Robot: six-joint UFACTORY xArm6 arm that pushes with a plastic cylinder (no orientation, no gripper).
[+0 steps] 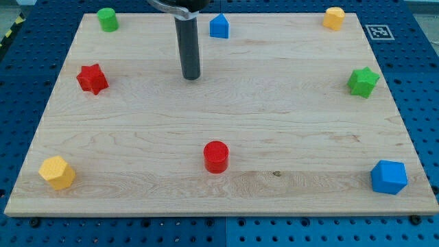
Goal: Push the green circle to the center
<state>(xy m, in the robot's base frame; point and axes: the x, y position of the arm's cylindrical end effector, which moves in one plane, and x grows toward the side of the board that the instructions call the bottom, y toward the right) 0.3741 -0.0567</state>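
The green circle (pixel 108 19) is a small green cylinder at the board's top left corner. My tip (pixel 191 77) is the lower end of a dark rod that comes down from the view's top. It rests on the wooden board (pixel 219 130), well to the right of and below the green circle, with bare board between them. It touches no block.
A red star (pixel 92 79) lies left of the tip. A blue block (pixel 219 26) is at top centre, a yellow block (pixel 334 18) top right, a green star (pixel 363 81) right, a red cylinder (pixel 215 156) bottom centre, a yellow block (pixel 57 171) bottom left, a blue block (pixel 389 177) bottom right.
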